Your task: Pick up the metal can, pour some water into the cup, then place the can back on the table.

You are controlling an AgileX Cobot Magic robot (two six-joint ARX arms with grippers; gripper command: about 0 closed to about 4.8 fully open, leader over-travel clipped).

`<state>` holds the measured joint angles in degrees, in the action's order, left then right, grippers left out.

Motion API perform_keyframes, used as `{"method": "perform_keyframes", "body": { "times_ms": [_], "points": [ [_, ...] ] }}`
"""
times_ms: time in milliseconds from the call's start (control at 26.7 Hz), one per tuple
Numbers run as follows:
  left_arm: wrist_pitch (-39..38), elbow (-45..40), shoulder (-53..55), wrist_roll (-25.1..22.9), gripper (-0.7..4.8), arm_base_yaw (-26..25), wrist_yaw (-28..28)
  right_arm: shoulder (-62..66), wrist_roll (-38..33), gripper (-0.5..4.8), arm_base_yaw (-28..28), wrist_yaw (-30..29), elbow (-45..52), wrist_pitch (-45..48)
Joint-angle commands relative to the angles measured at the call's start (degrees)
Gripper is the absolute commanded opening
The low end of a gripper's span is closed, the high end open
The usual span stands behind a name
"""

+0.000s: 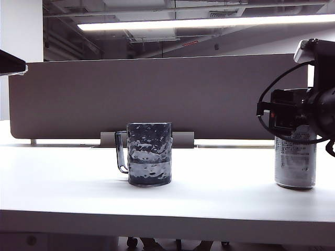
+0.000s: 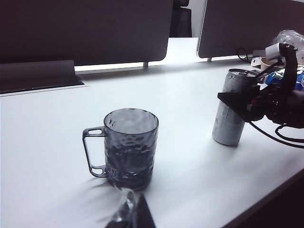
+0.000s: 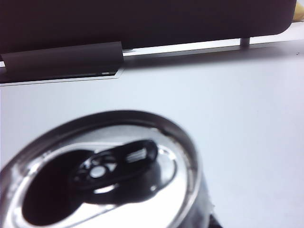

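Observation:
The metal can (image 1: 296,162) stands upright on the white table (image 1: 220,204) at the far right. My right gripper (image 1: 294,125) is around its upper part, and a dark finger (image 2: 236,102) lies against the can's side (image 2: 227,123), closing on it. The can's open top (image 3: 102,171) fills the right wrist view. The dark dimpled cup (image 1: 149,154) stands mid-table, handle to the left, with a clear layer of water (image 1: 150,170) in its lower part. My left gripper (image 2: 130,214) is in the air to the left of the cup (image 2: 130,147), well away from the can.
A grey upright partition (image 1: 209,94) runs along the back of the table, with a low grey box (image 1: 183,139) at its foot behind the cup. Plastic-wrapped clutter (image 2: 290,40) lies beyond the can. The thick front table edge (image 1: 157,225) is close to the cup.

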<state>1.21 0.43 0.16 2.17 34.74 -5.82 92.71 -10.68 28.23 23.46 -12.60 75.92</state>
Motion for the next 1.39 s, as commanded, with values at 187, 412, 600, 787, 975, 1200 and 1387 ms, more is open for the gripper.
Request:
{"method": "perform_keyframes", "body": {
  "times_ms": [187, 412, 600, 787, 975, 1200, 1387],
  "points": [
    [0.6, 0.1, 0.1, -0.1, -0.05, -0.1, -0.2, -0.1, 0.2, 2.59, 0.1, 0.2, -0.2, 0.6],
    [0.6, 0.1, 0.1, -0.1, -0.05, -0.1, -0.2, -0.1, 0.2, 2.60, 0.1, -0.2, -0.2, 1.0],
    [0.6, 0.1, 0.1, -0.1, -0.05, -0.1, -0.2, -0.1, 3.4, 2.60, 0.2, -4.9, -1.1, 0.8],
    [0.6, 0.1, 0.1, -0.1, -0.05, -0.1, -0.2, -0.1, 6.4, 2.60, 0.2, -10.8, -4.2, -2.0],
    [0.6, 0.1, 0.1, -0.1, -0.05, -0.1, -0.2, -0.1, 7.0, 2.60, 0.2, -13.5, -8.1, -5.2],
    [0.6, 0.1, 0.1, -0.1, -0.05, -0.2, -0.2, -0.1, 11.5, 2.60, 0.3, -17.9, -14.6, -14.0],
    [0.6, 0.1, 0.1, -0.1, -0.05, -0.3, -0.2, -0.1, 17.3, 2.60, 2.4, -18.5, -20.4, -21.3]
  ]
}}
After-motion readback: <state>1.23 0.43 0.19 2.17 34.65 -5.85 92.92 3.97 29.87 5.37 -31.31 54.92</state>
